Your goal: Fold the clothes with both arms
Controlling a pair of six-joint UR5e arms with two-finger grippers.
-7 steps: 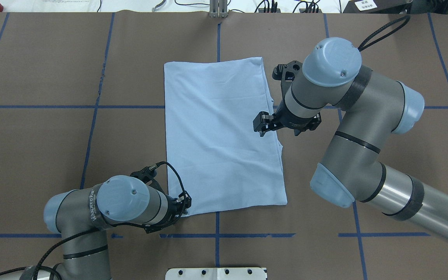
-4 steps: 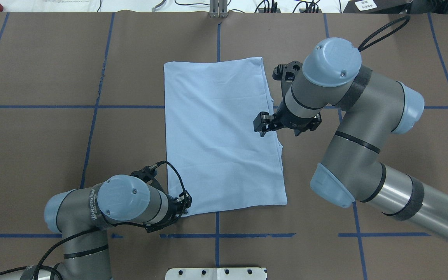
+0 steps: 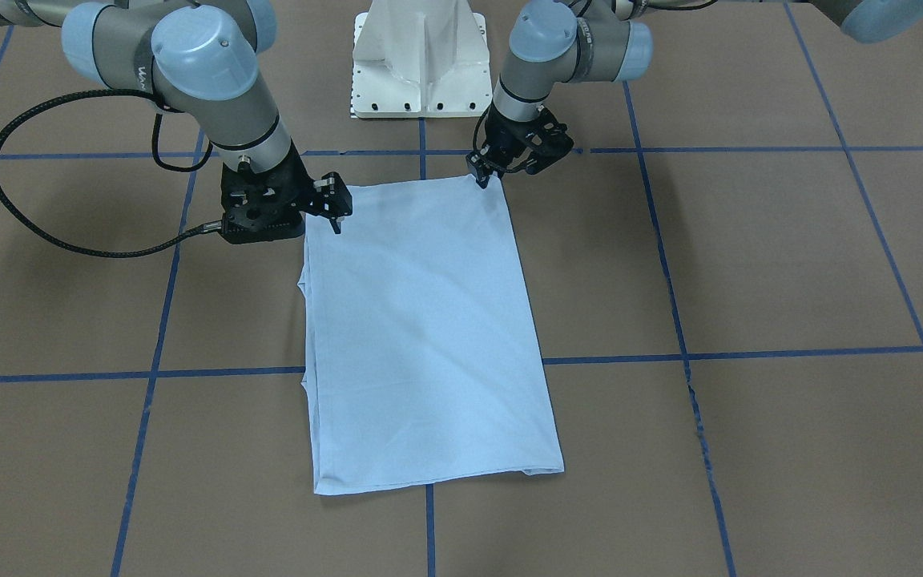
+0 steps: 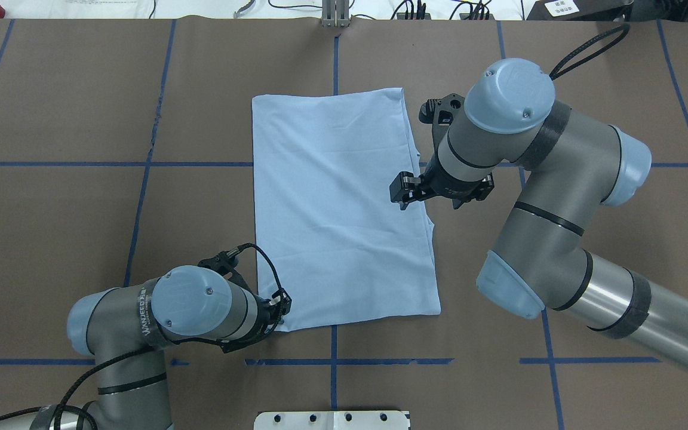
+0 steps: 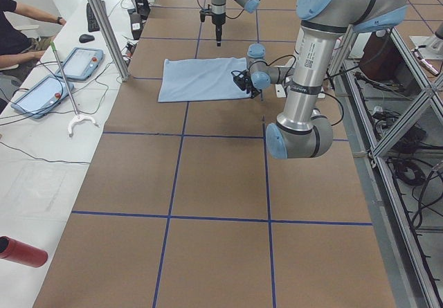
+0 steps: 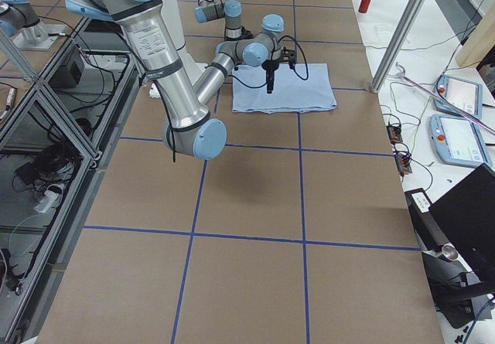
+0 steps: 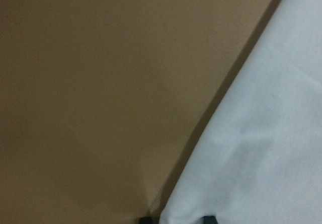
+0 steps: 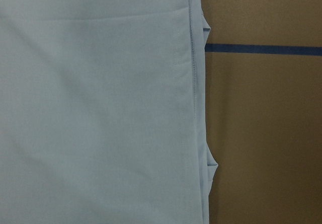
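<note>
Only the left arm (image 4: 192, 307) has dipped a little. Its left fingers (image 4: 282, 306) sit at the near corner of the T-shirt (image 4: 338, 209). I can't tell if they have pinched the cloth.

The shirt lies flat on the desk (image 4: 69, 227), folded into a long shape, sleeves out of sight. The right fingers (image 4: 399, 194) hang over its right edge and hold nothing. I can't tell if they are open or closed. I think a fold across is left.

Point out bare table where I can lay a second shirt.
Bare table lies left of the T-shirt, beyond the left arm, and along the far strip behind the shirt. Crowded: the shirt's near-left corner at the left gripper, and its right edge under the right gripper.
</note>
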